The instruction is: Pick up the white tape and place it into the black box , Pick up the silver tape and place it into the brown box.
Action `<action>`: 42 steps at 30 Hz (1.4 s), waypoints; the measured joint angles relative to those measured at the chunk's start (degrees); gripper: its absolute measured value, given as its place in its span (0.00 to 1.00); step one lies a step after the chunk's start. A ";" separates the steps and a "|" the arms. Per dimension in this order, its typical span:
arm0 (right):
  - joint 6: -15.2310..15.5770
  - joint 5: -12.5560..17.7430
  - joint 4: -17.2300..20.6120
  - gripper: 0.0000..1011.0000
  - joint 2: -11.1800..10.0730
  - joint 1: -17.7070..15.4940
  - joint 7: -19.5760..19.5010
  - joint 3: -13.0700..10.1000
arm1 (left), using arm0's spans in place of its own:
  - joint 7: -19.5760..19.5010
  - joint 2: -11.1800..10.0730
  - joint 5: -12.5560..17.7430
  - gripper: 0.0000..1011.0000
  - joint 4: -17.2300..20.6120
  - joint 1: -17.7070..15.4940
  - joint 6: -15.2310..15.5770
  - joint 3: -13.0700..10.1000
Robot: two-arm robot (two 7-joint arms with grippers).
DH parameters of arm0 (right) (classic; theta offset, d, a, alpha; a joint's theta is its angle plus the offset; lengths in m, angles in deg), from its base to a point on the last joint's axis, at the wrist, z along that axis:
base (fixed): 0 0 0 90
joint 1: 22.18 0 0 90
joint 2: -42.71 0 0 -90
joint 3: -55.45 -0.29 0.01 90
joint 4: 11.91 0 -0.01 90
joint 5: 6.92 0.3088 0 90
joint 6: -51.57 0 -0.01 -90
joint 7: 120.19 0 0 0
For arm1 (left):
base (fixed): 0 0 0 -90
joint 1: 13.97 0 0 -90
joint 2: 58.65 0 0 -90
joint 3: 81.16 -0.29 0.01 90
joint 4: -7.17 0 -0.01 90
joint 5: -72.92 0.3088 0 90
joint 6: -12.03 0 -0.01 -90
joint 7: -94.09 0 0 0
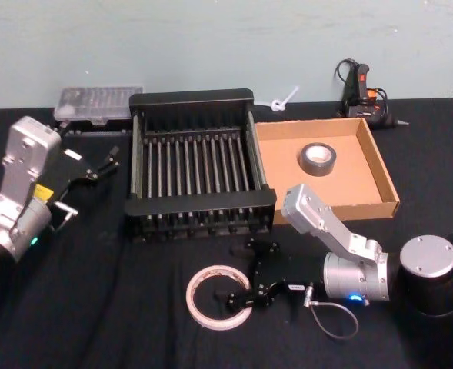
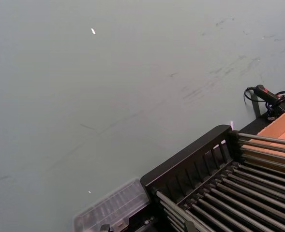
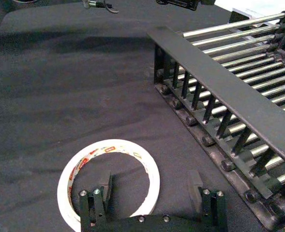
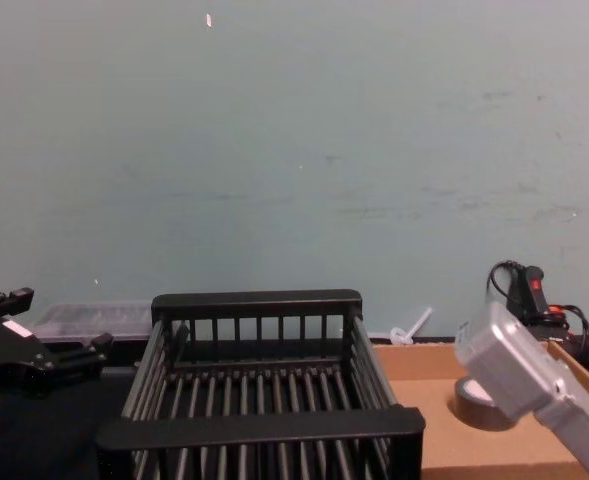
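On the black tablecloth (image 1: 411, 138), the black box (image 1: 201, 206) sits dead centre, a slatted crate with nothing lying on its bars, and the brown box (image 1: 380, 173) stands just beside it on the robot's right, walls nearly touching. Down front, the right arm sweeps in low from the right edge, forearm bent back toward the crate, wrist turned so the right gripper (image 1: 245, 280) points left along the cloth. Its fingers (image 3: 105, 186) are spread wide, and in the right wrist view one fingertip sits over the open hole of the white tape (image 1: 217, 296) while the other hangs outside the ring, toward the crate; whether they touch the roll, I cannot tell. The white tape lies flat on the cloth in front of the crate, red print showing on its inner wall. Over on the left, the left arm is held up beside the crate's left wall, and the left gripper (image 1: 95, 165) hangs there with its fingers parted, holding nothing. Smallest of all, the silver tape (image 1: 318, 158) lies flat inside the brown box, toward its back.
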 joint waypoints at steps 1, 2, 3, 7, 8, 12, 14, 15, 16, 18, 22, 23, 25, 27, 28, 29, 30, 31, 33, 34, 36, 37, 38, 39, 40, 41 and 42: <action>0.00 0.00 0.00 0.99 0.00 0.00 0.00 0.00 | 0.00 0.00 0.00 0.99 0.00 0.00 0.00 0.00; 0.00 0.00 0.00 0.99 0.00 0.00 0.00 0.00 | 0.00 0.00 0.00 0.99 0.00 0.00 0.00 0.00; 0.00 0.00 0.00 0.99 0.01 0.00 0.01 0.00 | 0.00 0.00 0.00 0.99 -0.01 0.00 0.00 0.00; 0.00 0.04 0.00 0.99 0.01 0.00 0.04 0.00 | 0.00 0.00 0.01 0.99 0.00 0.00 0.00 0.00; 0.00 0.05 0.00 0.99 0.01 0.00 0.05 0.00 | 0.00 0.00 0.00 0.99 0.00 0.00 0.00 0.00; 0.00 0.08 0.00 0.96 0.01 0.01 0.08 -0.01 | 0.00 0.00 0.00 0.99 0.00 0.00 0.00 0.00; 0.00 0.10 -0.01 0.91 0.01 0.02 0.10 -0.01 | 0.00 0.00 0.00 0.99 0.00 0.00 0.00 0.00; -0.01 0.11 -0.01 0.89 0.01 0.03 0.10 -0.02 | 0.00 0.00 0.00 0.99 0.00 0.00 0.00 0.00; 0.00 0.11 -0.02 0.88 0.01 0.03 0.11 -0.02 | 0.00 0.00 0.00 0.99 0.00 0.00 0.00 0.00; -0.01 0.13 -0.03 0.80 0.01 0.04 0.12 -0.03 | 0.00 0.00 0.00 0.99 0.00 0.00 0.00 0.00; -0.01 0.14 -0.03 0.70 0.01 0.05 0.14 -0.03 | 0.00 0.00 0.00 0.99 0.00 0.00 0.00 0.00; -0.01 0.15 -0.03 0.64 0.01 0.06 0.15 -0.03 | 0.00 0.00 0.01 0.99 0.00 0.00 0.00 0.00; -0.01 0.16 -0.03 0.58 0.01 0.06 0.16 -0.03 | 0.00 0.00 0.00 0.99 0.00 0.00 0.00 0.00; -0.01 0.17 -0.03 0.52 0.01 0.07 0.17 -0.03 | 0.00 0.00 0.00 0.99 0.00 0.00 0.00 0.00; -0.01 0.18 -0.03 0.50 0.01 0.07 0.17 -0.03 | 0.00 0.00 0.00 0.99 0.00 0.00 0.00 0.00; -0.01 0.19 -0.03 0.47 0.01 0.07 0.18 -0.03 | 0.00 0.00 0.00 0.99 0.00 0.00 0.00 0.00; -0.01 0.19 -0.03 0.44 0.01 0.07 0.18 -0.03 | 0.00 0.00 0.00 0.99 0.00 0.00 0.00 0.00; -0.01 0.20 -0.03 0.38 0.01 0.07 0.19 -0.03 | 0.00 0.00 0.00 0.99 0.00 0.00 0.00 0.00; -0.01 0.21 -0.04 0.34 0.01 0.07 0.19 -0.03 | 0.00 0.00 0.00 0.99 0.00 0.00 0.00 0.00; -0.01 0.21 -0.04 0.32 0.01 0.07 0.19 -0.03 | 0.00 0.00 0.00 0.99 0.00 0.00 0.00 0.00; -0.01 0.21 -0.03 0.24 0.01 0.07 0.19 -0.03 | 0.00 0.00 0.00 0.99 0.00 0.00 0.00 0.00; -0.01 0.21 -0.04 0.22 0.01 0.07 0.19 -0.03 | 0.00 0.00 0.01 0.99 0.00 0.00 0.00 0.00; -0.01 0.21 -0.04 0.17 0.01 0.07 0.19 -0.03 | 0.00 0.00 0.00 0.99 0.00 0.00 0.00 0.00; -0.01 0.21 -0.04 0.15 0.01 0.07 0.19 -0.03 | 0.00 0.00 0.00 0.99 0.00 0.00 0.00 0.00; -0.01 0.21 -0.04 0.13 0.01 0.07 0.19 -0.03 | 0.00 0.00 0.00 0.99 0.00 0.00 0.00 0.00; -0.01 0.21 -0.04 0.12 0.01 0.07 0.19 -0.03 | 0.00 0.00 0.00 0.99 0.00 0.00 0.00 0.00; -0.01 0.21 -0.04 0.11 0.01 0.07 0.19 -0.03 | 0.00 0.00 0.00 0.99 0.00 0.00 0.00 0.00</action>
